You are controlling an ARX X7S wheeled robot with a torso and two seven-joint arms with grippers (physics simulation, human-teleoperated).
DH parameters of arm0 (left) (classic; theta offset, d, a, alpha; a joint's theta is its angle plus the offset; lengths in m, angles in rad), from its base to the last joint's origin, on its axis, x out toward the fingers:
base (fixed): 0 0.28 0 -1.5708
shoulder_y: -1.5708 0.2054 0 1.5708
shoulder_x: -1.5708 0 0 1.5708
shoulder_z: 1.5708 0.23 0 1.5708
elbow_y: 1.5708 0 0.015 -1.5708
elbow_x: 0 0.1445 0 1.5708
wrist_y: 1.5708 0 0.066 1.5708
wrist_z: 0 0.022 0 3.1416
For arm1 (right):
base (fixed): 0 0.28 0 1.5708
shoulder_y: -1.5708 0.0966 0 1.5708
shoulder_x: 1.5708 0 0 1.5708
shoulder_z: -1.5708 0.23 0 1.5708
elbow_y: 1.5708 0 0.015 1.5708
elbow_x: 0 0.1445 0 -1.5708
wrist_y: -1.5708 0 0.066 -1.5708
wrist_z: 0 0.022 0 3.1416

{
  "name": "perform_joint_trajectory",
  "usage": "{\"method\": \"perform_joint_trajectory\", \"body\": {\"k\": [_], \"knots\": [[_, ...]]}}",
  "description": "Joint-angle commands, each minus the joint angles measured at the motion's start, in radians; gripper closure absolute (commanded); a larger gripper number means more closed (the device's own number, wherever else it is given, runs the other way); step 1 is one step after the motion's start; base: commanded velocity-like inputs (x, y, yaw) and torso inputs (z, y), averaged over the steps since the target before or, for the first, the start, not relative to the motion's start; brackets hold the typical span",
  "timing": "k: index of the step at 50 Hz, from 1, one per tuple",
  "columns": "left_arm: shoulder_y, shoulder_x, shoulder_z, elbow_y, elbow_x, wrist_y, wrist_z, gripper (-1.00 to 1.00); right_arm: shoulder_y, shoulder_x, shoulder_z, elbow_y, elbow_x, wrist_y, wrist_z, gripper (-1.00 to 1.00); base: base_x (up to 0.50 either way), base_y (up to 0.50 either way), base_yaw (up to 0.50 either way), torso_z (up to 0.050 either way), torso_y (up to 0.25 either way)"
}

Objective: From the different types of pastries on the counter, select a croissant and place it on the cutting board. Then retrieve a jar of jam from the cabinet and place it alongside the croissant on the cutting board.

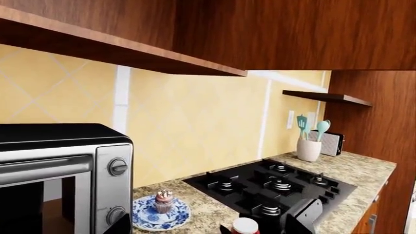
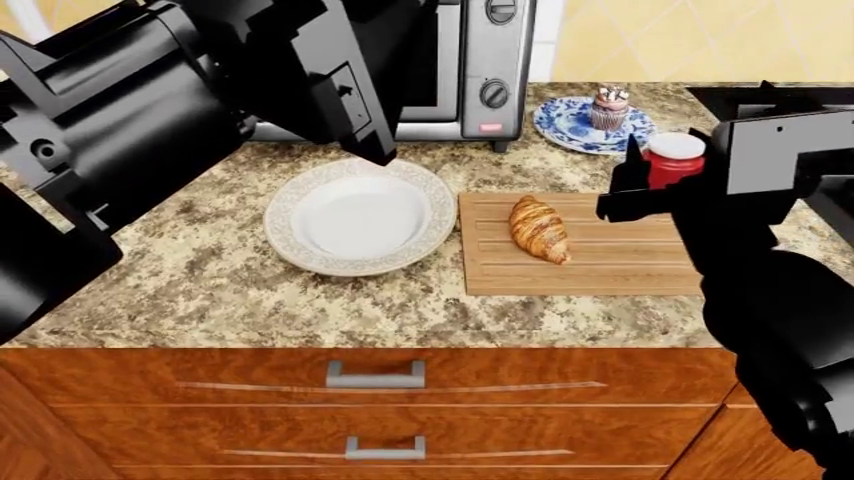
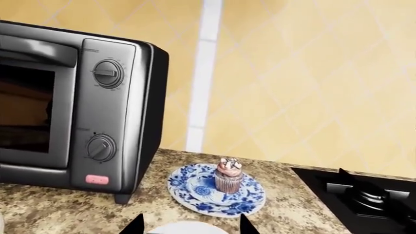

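The golden-brown croissant (image 2: 538, 228) lies on the grooved wooden cutting board (image 2: 601, 265) on the granite counter (image 2: 200, 260). My right gripper (image 2: 665, 172) is shut on the red jar of jam (image 2: 674, 160) with its white lid, holding it over the board's far right end. In the right wrist view the lid (image 3: 185, 229) sits between my gripper's (image 3: 190, 226) two fingertips. The jar also shows in the left wrist view (image 1: 245, 226). The cupcake (image 2: 610, 106) stands on a blue patterned plate (image 2: 567, 125) behind the board. My left arm (image 2: 267, 70) is raised at the left; its fingers are not clear.
A white dinner plate (image 2: 360, 215) lies left of the board. A toaster oven (image 2: 461, 60) stands at the back. A black gas hob (image 1: 273, 185) is to the right, with a utensil pot (image 1: 309, 147) and toaster (image 1: 331, 142) beyond. Wooden cabinets (image 1: 260, 29) hang overhead.
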Motion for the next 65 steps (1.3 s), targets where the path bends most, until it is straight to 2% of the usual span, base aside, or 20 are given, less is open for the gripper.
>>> {"method": "perform_joint_trajectory", "body": {"k": [1, 10, 30, 65], "knots": [[-0.001, 0.002, 0.004, -0.003, 0.000, 0.000, 0.002, -1.00, 0.010, -0.040, -0.026, 0.120, -0.115, -0.140, -0.059, 1.00, 0.00, 0.00, 0.00, 0.000, 0.000], [-0.002, 0.004, 0.006, -0.003, 0.003, 0.001, 0.007, -1.00, 0.110, -0.096, -0.080, 0.305, -0.188, -0.186, -0.106, 1.00, 0.00, 0.00, 0.00, 0.000, 0.001], [-0.003, 0.005, 0.012, -0.009, 0.019, 0.000, 0.019, -1.00, 0.186, -0.162, -0.109, 0.498, -0.238, -0.246, -0.130, 1.00, 0.00, 0.00, 0.00, 0.000, 0.001], [-0.017, -0.002, 0.020, -0.007, 0.019, -0.004, 0.017, -1.00, 0.126, -0.130, -0.098, 0.440, -0.213, -0.185, -0.100, 1.00, 0.00, 0.00, 0.00, 0.000, 0.001]]}}
